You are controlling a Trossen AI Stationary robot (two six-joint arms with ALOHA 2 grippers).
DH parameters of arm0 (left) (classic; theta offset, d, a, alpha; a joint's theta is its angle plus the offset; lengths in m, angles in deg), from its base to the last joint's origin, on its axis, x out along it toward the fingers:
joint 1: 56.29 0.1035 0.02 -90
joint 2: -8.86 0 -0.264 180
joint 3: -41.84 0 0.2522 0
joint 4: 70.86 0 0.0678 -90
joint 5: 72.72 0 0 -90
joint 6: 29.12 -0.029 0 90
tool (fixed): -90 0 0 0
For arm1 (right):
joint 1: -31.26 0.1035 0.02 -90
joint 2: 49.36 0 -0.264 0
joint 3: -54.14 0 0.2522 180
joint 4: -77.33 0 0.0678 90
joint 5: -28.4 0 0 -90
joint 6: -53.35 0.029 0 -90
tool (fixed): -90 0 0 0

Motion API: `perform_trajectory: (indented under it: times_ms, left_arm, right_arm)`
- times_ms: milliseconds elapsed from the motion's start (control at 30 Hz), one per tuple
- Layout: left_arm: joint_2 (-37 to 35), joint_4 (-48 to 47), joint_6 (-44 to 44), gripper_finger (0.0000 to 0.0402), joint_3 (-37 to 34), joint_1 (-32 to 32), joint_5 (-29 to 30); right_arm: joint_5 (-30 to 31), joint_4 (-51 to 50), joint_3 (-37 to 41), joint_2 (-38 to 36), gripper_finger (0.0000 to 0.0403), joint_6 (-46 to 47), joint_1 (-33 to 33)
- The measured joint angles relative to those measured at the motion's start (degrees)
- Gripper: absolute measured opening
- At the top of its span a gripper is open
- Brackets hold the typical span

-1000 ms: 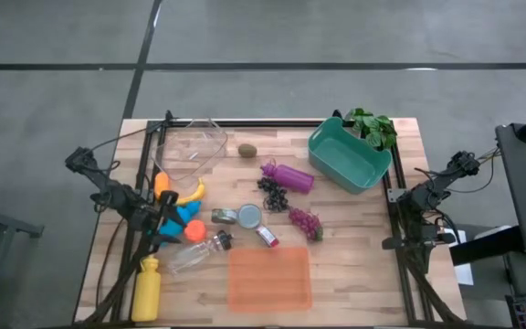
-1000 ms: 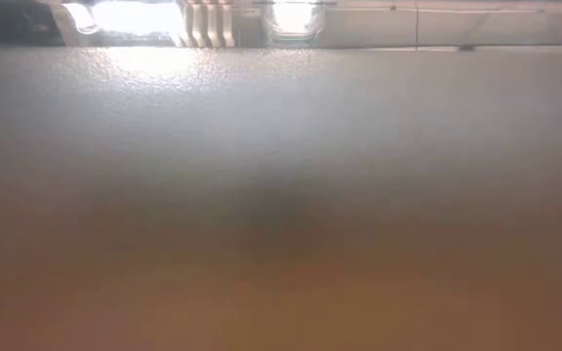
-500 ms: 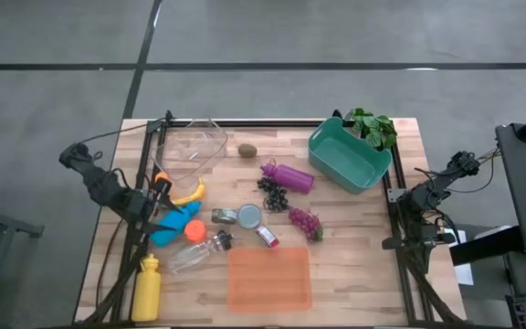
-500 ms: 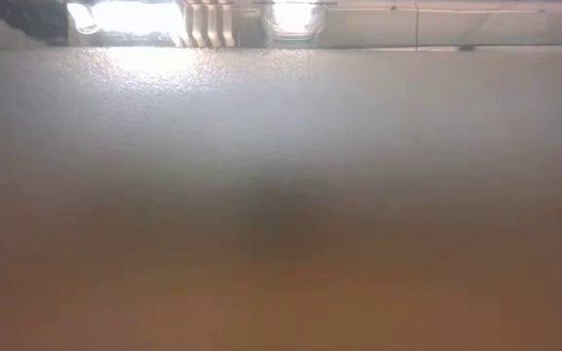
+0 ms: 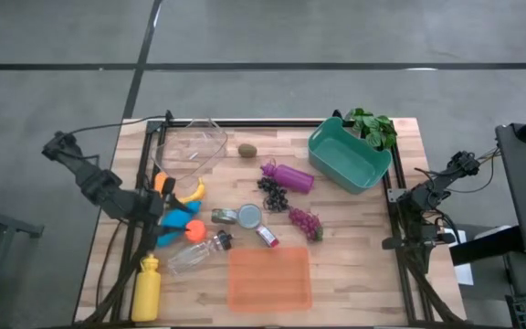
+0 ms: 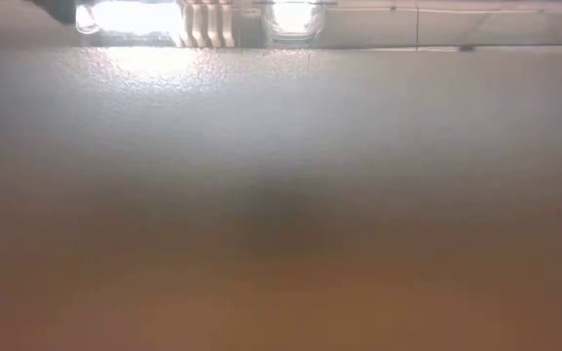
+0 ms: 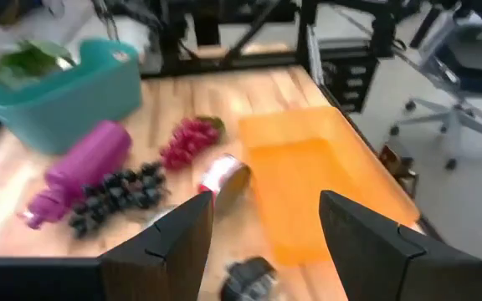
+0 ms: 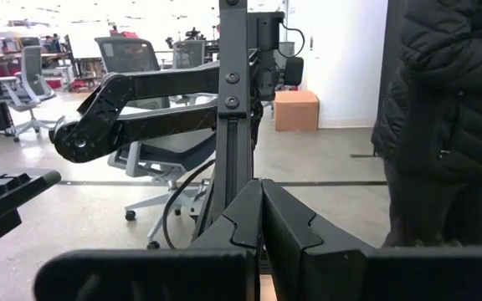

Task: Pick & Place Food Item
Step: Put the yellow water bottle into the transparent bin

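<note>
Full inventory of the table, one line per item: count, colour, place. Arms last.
bin: 1, teal, back right
plant: 1, green, behind bin
clear container: 1, transparent, back left
kiwi: 1, brown, back centre
purple bottle: 1, purple, centre
dark grapes: 1 bunch, black, centre
red grapes: 1 bunch, red, right of centre
orange tray: 1, orange, front centre
yellow bottle: 1, yellow, front left
banana: 1, yellow, left
left hand: open, left edge
right hand: shut, parked off right edge
</note>
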Motion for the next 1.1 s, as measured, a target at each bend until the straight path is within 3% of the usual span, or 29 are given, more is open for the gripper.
perform_trajectory:
  times_ms: [167, 533, 767, 1100]
  left_arm:
    - [4.54, -5.0, 3.03, 0.0225, 5.77, -0.02, -6.36]
    - [9.55, -25.03, 28.68, 0.0225, 10.59, -0.8, -27.61]
    - [14.32, -31.44, 35.85, 0.0225, 10.59, -3.21, -30.58]
    - [20.33, -33.99, 43.0, 0.0225, 10.44, -10.05, -40.0]
  right_arm:
    - [0.0, 0.0, -0.01, 0.0, 0.0008, 0.0, 0.01]
    - [0.01, 0.0, 0.0, 0.0, 0.0008, 0.0, 0.01]
    - [0.0, -0.02, -0.01, 0.0, 0.0008, 0.0, 0.02]
    - [0.01, 0.0, 0.0, 0.0, 0.0008, 0.0, 0.01]
